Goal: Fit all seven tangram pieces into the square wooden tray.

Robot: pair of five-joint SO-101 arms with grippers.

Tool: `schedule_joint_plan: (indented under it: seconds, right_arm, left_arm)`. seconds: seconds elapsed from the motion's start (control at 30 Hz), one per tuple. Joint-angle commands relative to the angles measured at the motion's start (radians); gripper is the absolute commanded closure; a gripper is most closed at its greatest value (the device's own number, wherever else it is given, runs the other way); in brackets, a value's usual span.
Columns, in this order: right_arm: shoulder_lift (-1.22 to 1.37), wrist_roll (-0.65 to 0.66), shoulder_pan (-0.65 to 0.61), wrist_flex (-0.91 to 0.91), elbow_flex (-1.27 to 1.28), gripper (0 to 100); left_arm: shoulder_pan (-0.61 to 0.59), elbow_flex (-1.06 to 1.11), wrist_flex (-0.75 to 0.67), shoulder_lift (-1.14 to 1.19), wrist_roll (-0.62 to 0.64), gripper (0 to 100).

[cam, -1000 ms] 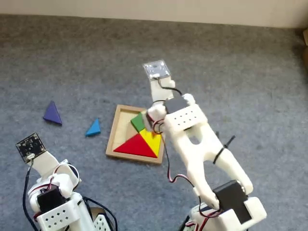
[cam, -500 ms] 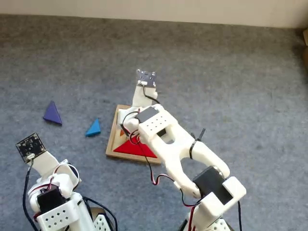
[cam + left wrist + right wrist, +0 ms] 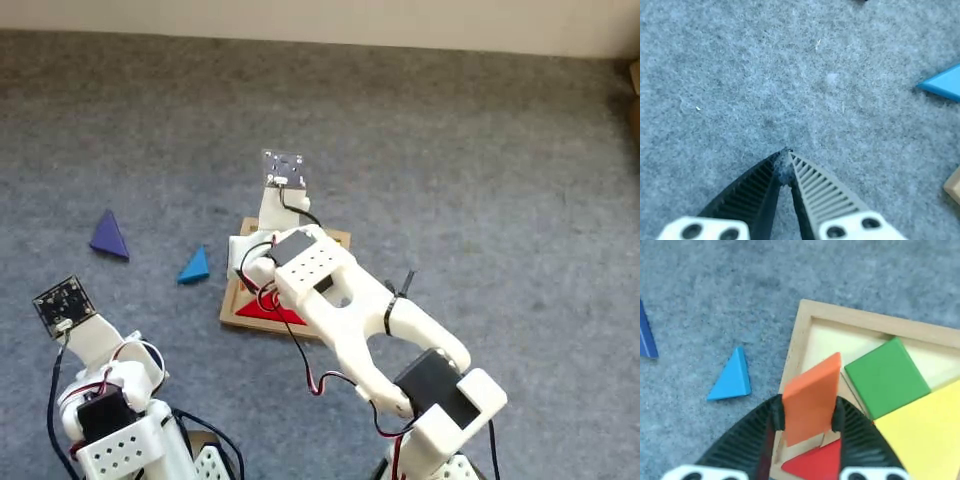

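Note:
The square wooden tray [image 3: 801, 315] [image 3: 336, 238] holds a green square [image 3: 886, 378], a yellow triangle [image 3: 920, 435] and a red triangle [image 3: 815, 464] [image 3: 262, 310]. My right gripper [image 3: 807, 414] is opening around an orange parallelogram piece [image 3: 811, 397], just above the tray's left rim and the bare corner. That arm [image 3: 320, 285] hides most of the tray in the high view. A light blue triangle [image 3: 195, 266] [image 3: 732, 377] [image 3: 945, 83] and a dark blue triangle [image 3: 109, 235] [image 3: 646, 337] lie on the carpet left of the tray. My left gripper [image 3: 786, 161] is shut and empty over bare carpet.
Grey carpet covers the whole floor. The left arm's base [image 3: 110, 420] sits at the near left corner. A corner of the tray [image 3: 954, 186] shows in the left wrist view. Open carpet lies behind and to the right of the tray.
My right arm has swung leftward over the tray, carrying the orange piece toward the tray's left side. The left arm has not moved.

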Motion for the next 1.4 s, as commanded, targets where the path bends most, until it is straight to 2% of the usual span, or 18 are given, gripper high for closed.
schedule_joint_plan:
  seconds: [0.0, 0.17, 0.37, 0.63, 0.7, 0.77, 0.83, 1.03, 1.23, 1.37]
  right_arm:
    - [-0.013, -0.003, -0.008, -0.015, -0.025, 84.2]
    - [-0.019, -0.002, -0.008, 0.012, -0.028, 84.0]
    - [-0.022, 0.068, -0.001, 0.079, -0.035, 83.9]
    - [-0.223, 0.069, 0.124, 0.079, 0.018, 86.9]
    - [-0.272, 0.075, 0.145, 0.05, 0.062, 93.8]
    - [-0.292, 0.135, 0.15, -0.012, 0.116, 99.8]
    - [-0.286, 0.184, 0.145, -0.093, 0.174, 98.5]
    - [-0.199, 0.196, 0.108, -0.364, 0.278, 99.5]
    - [-0.036, 0.201, 0.074, -0.423, 0.268, 99.5]
    - [0.025, 0.262, 0.03, -0.437, 0.237, 99.5]
  left_arm:
    - [-0.021, 0.019, 0.003, -0.042, 0.008, 99]
    - [-0.021, 0.019, 0.003, -0.042, 0.008, 99]
    - [-0.021, 0.019, 0.003, -0.042, 0.008, 99]
    - [-0.021, 0.019, 0.003, -0.042, 0.008, 99]
    - [-0.021, 0.019, 0.003, -0.042, 0.008, 99]
    - [-0.021, 0.019, 0.003, -0.042, 0.008, 99]
    - [-0.021, 0.019, 0.003, -0.042, 0.008, 99]
    - [-0.021, 0.019, 0.003, -0.042, 0.008, 99]
    - [-0.021, 0.019, 0.003, -0.042, 0.008, 99]
    - [-0.021, 0.019, 0.003, -0.042, 0.008, 99]
